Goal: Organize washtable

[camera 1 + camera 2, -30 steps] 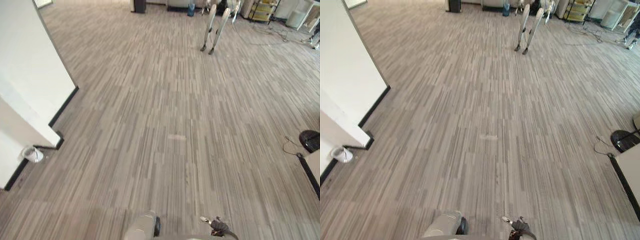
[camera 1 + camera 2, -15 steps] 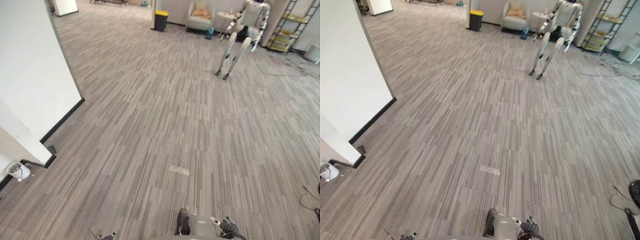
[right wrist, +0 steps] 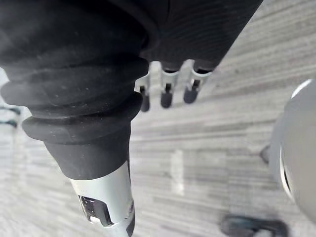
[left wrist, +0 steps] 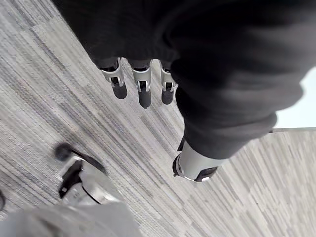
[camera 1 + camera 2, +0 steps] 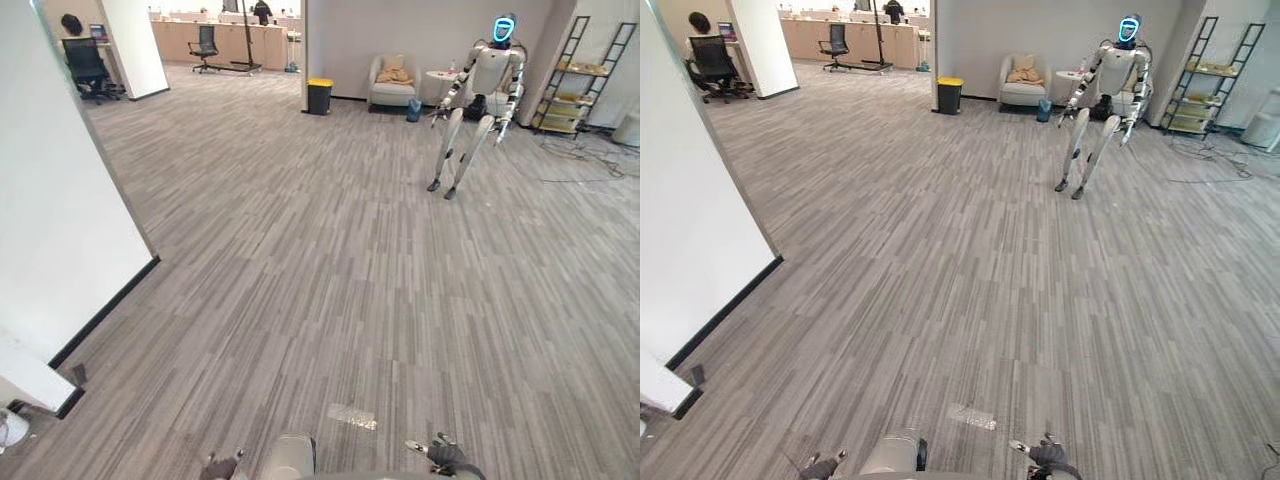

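The left hand (image 4: pixel 167 90) fills mid-frame under its dark ribbed cover, silver dark-tipped fingers (image 4: pixel 143 94) straight in a row, thumb (image 4: pixel 193 167) set apart, all hanging above the grey striped carpet floor (image 4: pixel 123 143).

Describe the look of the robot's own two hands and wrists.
Both hands match. The left hand and the right hand each have a row of slim silver fingers ending in dark tips, plus a thicker silver thumb set apart from them. A black ribbed cover, shaped like a bellows, wraps each wrist and the back of the hand.
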Robot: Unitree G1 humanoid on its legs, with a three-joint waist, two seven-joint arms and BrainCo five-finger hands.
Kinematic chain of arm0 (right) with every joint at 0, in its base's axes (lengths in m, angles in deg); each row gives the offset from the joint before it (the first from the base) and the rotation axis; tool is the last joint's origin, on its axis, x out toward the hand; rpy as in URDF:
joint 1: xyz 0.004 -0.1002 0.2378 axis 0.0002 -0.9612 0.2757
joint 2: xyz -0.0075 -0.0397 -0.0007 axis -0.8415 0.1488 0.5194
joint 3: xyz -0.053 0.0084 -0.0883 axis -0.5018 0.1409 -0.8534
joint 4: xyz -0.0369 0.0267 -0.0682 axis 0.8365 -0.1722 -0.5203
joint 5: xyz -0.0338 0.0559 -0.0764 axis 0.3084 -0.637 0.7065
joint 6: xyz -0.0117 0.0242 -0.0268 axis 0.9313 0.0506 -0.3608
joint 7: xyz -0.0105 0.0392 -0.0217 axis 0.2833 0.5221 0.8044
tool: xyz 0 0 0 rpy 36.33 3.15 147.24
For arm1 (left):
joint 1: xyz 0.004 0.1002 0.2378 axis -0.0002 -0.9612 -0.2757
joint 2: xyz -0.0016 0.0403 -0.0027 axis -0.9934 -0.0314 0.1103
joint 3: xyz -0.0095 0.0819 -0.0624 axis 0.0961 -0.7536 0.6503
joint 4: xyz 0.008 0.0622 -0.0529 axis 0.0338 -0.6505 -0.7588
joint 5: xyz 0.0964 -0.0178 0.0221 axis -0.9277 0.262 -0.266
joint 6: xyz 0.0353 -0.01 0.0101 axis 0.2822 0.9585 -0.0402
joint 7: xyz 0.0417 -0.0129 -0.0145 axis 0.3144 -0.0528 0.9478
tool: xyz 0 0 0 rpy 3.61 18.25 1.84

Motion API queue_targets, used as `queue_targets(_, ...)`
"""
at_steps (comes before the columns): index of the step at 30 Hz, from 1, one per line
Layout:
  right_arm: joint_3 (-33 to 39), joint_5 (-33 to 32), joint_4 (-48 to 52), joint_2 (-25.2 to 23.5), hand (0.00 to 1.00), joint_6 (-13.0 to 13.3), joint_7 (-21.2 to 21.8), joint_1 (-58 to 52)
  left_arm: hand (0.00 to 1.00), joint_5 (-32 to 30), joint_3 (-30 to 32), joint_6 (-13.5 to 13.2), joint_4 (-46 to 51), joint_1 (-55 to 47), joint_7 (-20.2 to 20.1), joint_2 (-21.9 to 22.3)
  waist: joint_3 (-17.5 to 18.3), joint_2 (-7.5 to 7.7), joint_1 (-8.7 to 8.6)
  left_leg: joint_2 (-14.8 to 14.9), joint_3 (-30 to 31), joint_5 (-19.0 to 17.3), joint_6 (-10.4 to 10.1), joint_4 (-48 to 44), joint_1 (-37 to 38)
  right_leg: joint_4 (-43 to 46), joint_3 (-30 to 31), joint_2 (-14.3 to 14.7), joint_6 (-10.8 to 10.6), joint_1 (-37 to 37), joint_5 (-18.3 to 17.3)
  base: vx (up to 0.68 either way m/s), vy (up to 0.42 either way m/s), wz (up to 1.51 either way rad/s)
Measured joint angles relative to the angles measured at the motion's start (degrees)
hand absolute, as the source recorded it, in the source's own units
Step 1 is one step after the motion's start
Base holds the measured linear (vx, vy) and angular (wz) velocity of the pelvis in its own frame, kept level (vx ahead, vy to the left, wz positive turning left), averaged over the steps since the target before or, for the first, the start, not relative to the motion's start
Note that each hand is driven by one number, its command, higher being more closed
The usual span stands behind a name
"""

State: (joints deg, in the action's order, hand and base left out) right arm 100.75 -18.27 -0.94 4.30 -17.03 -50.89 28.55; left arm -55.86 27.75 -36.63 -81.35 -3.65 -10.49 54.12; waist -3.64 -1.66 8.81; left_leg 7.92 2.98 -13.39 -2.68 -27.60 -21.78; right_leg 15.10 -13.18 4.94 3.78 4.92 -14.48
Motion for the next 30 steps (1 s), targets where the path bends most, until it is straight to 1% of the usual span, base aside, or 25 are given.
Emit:
queue_targets(1, 0.1, 0.0, 0.2, -0.3, 0.00, 0.2, -0.1, -0.1, 0.00, 0.8, 0.2, -0.1, -0.1, -0.5, 0.0, 0.0, -0.2, 0.19, 0.24, 0.1, 0.2, 0.0, 0.0, 2.7, -0.3, -1.2, 0.1, 0.0, 0.0, 0.0, 0.0, 0.10, 0.113, -0.68)
queue_targets(2, 0.5, 0.0, 0.4, -0.5, 0.00, 0.2, -0.1, -0.5, 0.00, 1.4, 0.1, 0.0, -0.6, -1.6, 0.2, -0.4, -0.3, 0.45, 1.06, 0.4, 0.1, -0.2, -0.3, 4.0, -1.2, -5.5, 1.2, 0.6, -0.1, -0.1, 0.0, 0.15, 0.138, -0.93)
queue_targets(3, 1.2, 0.0, 2.0, -0.7, 0.00, 0.1, 0.0, -1.3, 0.00, 1.9, -0.1, -0.4, -1.4, -2.2, 0.2, 0.5, 0.3, -1.42, 3.55, 2.9, -0.5, -0.4, -0.6, 0.6, -3.4, -1.0, 4.6, 3.8, -1.8, -1.5, -1.0, 0.19, 0.141, -1.07)
queue_targets(4, 1.8, 0.0, 2.9, -0.9, 0.00, 0.1, -0.1, -1.2, 0.00, 2.0, -0.5, -0.5, -1.7, -2.1, 0.1, 0.3, -0.9, -1.66, 4.77, 3.1, -0.6, 0.0, -1.1, -0.6, -3.5, 10.5, 6.9, 3.6, -2.6, -4.3, -2.6, 0.26, 0.157, -0.80)
queue_targets(5, 3.8, -0.1, 2.4, -2.8, 0.00, -0.2, -0.3, -1.3, 0.00, 2.9, -0.6, -0.4, -0.9, -2.8, 0.1, -2.5, -2.5, 5.18, 4.76, -3.4, -4.0, 0.9, -2.8, -0.9, -3.7, 10.0, 11.4, -2.4, -3.0, -1.7, -8.3, 0.34, 0.131, 0.02)
queue_targets(6, 3.1, 0.1, 0.5, -2.1, 0.00, -0.7, 0.2, -0.9, 0.00, 3.2, -1.4, -0.3, -1.8, -2.0, 0.3, -4.3, -2.8, 7.06, 3.11, -4.4, -4.7, 0.6, -0.7, -3.9, -3.3, 8.8, 9.3, -5.3, -0.5, -0.1, -11.3, 0.40, 0.198, 0.34)
queue_targets(7, 4.5, 0.2, 0.9, -2.3, 0.00, -0.9, -0.1, -2.8, 0.00, 3.3, -3.7, -0.3, -1.6, -2.9, 0.3, -6.1, -2.9, 7.90, 4.11, -6.5, -4.4, -0.5, 1.2, -12.0, -3.4, 10.3, 8.4, -9.5, -2.6, 0.5, -11.6, 0.40, 0.133, 0.13)
queue_targets(8, 5.1, 0.1, 2.0, -1.5, 0.00, -0.2, -0.2, -3.1, 0.00, 3.3, -3.9, -0.3, -2.1, -3.3, 0.4, -5.5, -3.0, 6.69, 4.19, -6.3, -3.3, -3.0, -0.6, -11.9, 0.7, 21.3, 8.5, -9.6, -3.5, -2.1, -10.8, 0.47, 0.243, -0.09)
queue_targets(9, 6.1, 0.0, 3.4, -0.7, 0.00, 0.0, 0.1, -1.7, 0.00, 3.2, -5.0, -0.2, -1.7, -3.2, 0.3, -4.9, -4.0, 4.87, 1.16, -8.0, -1.8, -3.3, 1.9, -9.0, 6.2, 41.1, 9.0, -13.0, -4.1, -9.2, -1.9, 0.36, 0.152, 0.00)
queue_targets(10, 6.2, 0.0, 3.7, -0.7, 0.00, 0.0, 0.1, -1.8, 0.00, 3.2, -6.3, -0.2, -1.5, -2.7, 0.2, -5.0, -4.1, 4.22, 0.53, -8.2, -1.6, -3.4, 2.5, -7.9, 8.0, 44.1, 9.0, -13.6, -4.3, -10.2, 1.5, 0.40, 0.172, 0.34)
queue_targets(11, 6.2, 0.1, 3.8, -0.5, 0.00, 0.1, 0.1, -2.1, 0.00, 3.2, -7.6, -0.3, -0.9, -1.8, 0.1, -4.8, -3.6, 3.97, 0.21, -8.0, -1.3, -3.2, 3.4, -6.0, 11.0, 45.0, 8.6, -13.8, -4.5, -10.7, 0.9, 0.24, 0.046, 0.20)
queue_targets(12, 6.1, 0.2, 3.5, -0.7, 0.00, 0.1, 0.2, -2.1, 0.00, 3.1, -8.2, -0.4, -0.1, -1.5, 0.1, -4.6, -3.3, 3.96, 0.36, -7.8, -1.1, -3.1, 3.5, -4.4, 13.1, 44.6, 8.0, -13.9, -4.7, -11.2, -0.6, 0.39, 0.060, 0.13)
queue_targets(13, 5.8, 0.2, 3.4, -0.8, 0.00, 0.4, 0.2, -2.2, 0.00, 3.1, -8.3, -0.7, 0.7, -0.6, 0.1, -4.2, -3.2, 3.78, -0.05, -6.7, -0.9, -2.8, 3.3, -2.1, 15.8, 40.9, 5.1, -14.0, -4.7, -11.6, -2.9, 0.34, 0.016, 0.06)
queue_targets(14, 5.7, 0.2, 3.5, -0.8, 0.00, 0.5, 0.2, -2.2, 0.00, 3.1, -9.0, -1.4, 0.6, 0.4, 0.1, -4.2, -3.2, 3.72, -0.06, -5.6, -0.7, -2.8, 3.4, 0.3, 18.5, 35.1, 2.2, -14.0, -5.2, -12.6, -4.1, 0.33, -0.013, 0.07)
queue_targets(15, 5.6, 0.2, 3.5, -0.7, 0.00, 0.6, 0.2, -2.2, 0.00, 3.1, -9.2, -1.6, 0.6, 0.6, 0.0, -4.2, -3.2, 3.63, -0.18, -5.1, -0.7, -2.8, 3.3, 1.4, 19.5, 32.2, 1.3, -13.9, -5.2, -13.4, -4.0, 0.31, -0.054, 0.05)
queue_targets(17, 4.9, 0.2, 3.4, -0.1, 0.00, 0.6, -0.2, -2.1, 0.00, 3.1, -9.0, -2.0, 0.4, 1.5, 0.1, -3.9, -2.9, 3.37, -0.93, -4.0, 0.7, -3.3, 2.4, 3.0, 21.1, 21.7, 2.2, -12.5, -5.6, -15.2, -2.8, 0.34, -0.100, 0.31)
queue_targets(18, 3.9, 0.2, 2.4, 0.0, 0.00, 0.6, -0.2, -2.2, 0.00, 3.1, -8.7, -2.2, 0.2, 1.3, 0.1, -4.1, -2.6, 3.91, -1.53, -4.4, 1.9, -4.0, 1.2, 2.9, 21.3, 16.6, 4.6, -11.9, -5.5, -15.3, 1.2, 0.30, -0.134, 0.54)
queue_targets(19, 3.2, 0.2, 1.7, 0.0, 0.00, 0.6, -0.2, -2.3, 0.00, 3.2, -8.6, -2.2, 0.2, 1.2, 0.1, -4.4, -2.2, 4.64, -1.64, -5.2, 2.6, -4.3, 0.7, 2.8, 21.4, 14.5, 5.6, -12.3, -5.4, -15.1, 5.0, 0.33, -0.213, 0.80)
queue_targets(20, 2.3, 0.2, 0.7, 0.9, 0.00, 0.5, -0.2, -2.7, 0.00, 3.1, -8.6, -2.1, -0.7, 1.7, 0.2, -4.3, -1.0, 4.85, -1.67, -5.5, 5.1, -5.3, -0.3, 2.3, 21.5, 13.3, 4.9, -13.1, -7.6, -13.3, 3.7, 0.33, -0.253, 0.79)
queue_targets(21, 2.0, 0.2, 0.7, 1.8, 0.00, 0.5, -0.2, -2.8, 0.00, 3.1, -8.5, -2.1, -1.0, 1.8, 0.2, -3.4, -0.9, 3.30, -1.80, -4.6, 6.5, -5.3, -0.4, 2.3, 21.4, 12.4, 2.7, -12.6, -7.5, -12.0, 3.6, 0.30, -0.261, 0.84)
queue_targets(22, 1.9, 0.2, 0.7, 2.3, 0.00, 0.6, -0.2, -2.9, 0.00, 3.1, -8.4, -2.2, -1.0, 1.8, 0.2, -2.8, -0.9, 2.68, -1.90, -4.1, 7.3, -5.3, -0.5, 2.5, 21.3, 11.6, 1.5, -12.1, -7.4, -11.4, 3.5, 0.23, -0.230, 0.75)
queue_targets(23, 1.9, 0.3, 0.6, 3.2, 0.00, 0.5, -0.2, -3.1, 0.00, 3.1, -8.4, -2.2, -1.1, 1.9, 0.2, -1.8, -0.9, 1.47, -1.95, -3.7, 8.9, -5.0, -1.0, 2.9, 21.3, 10.4, -0.7, -11.7, -6.9, -10.2, 3.2, 0.18, -0.200, 0.75)
queue_targets(24, 1.5, 0.4, 0.6, 3.7, 0.00, 0.5, -0.2, -3.1, 0.00, 3.2, -8.4, -2.2, -1.1, 1.9, 0.2, -1.3, -0.7, 0.75, -1.93, -3.2, 9.7, -4.4, -1.9, 3.3, 20.9, 9.5, -2.2, -11.5, -6.7, -9.7, 3.1, 0.16, -0.184, 0.68)
queue_targets(27, 1.3, 0.5, 0.7, 3.9, 0.00, 0.5, -0.4, -3.0, 0.00, 3.3, -8.4, -2.4, -1.1, 1.8, 0.2, -1.2, -0.7, 0.51, -1.91, -2.4, 9.7, -3.9, -2.7, 4.8, 20.4, 7.5, -4.3, -11.0, -6.7, -8.6, 3.1, 0.06, -0.110, 0.41)
queue_targets(30, 1.5, 0.8, 0.7, 3.4, 0.00, 0.5, -1.4, -3.0, 0.00, 3.3, -8.4, -2.9, -1.1, 1.1, 0.2, -1.3, -0.5, 1.12, -1.87, -2.3, 8.2, -3.1, -2.7, 7.4, 20.4, 3.9, -4.1, -10.9, -6.9, -8.1, 4.1, -0.05, 0.013, -0.02)
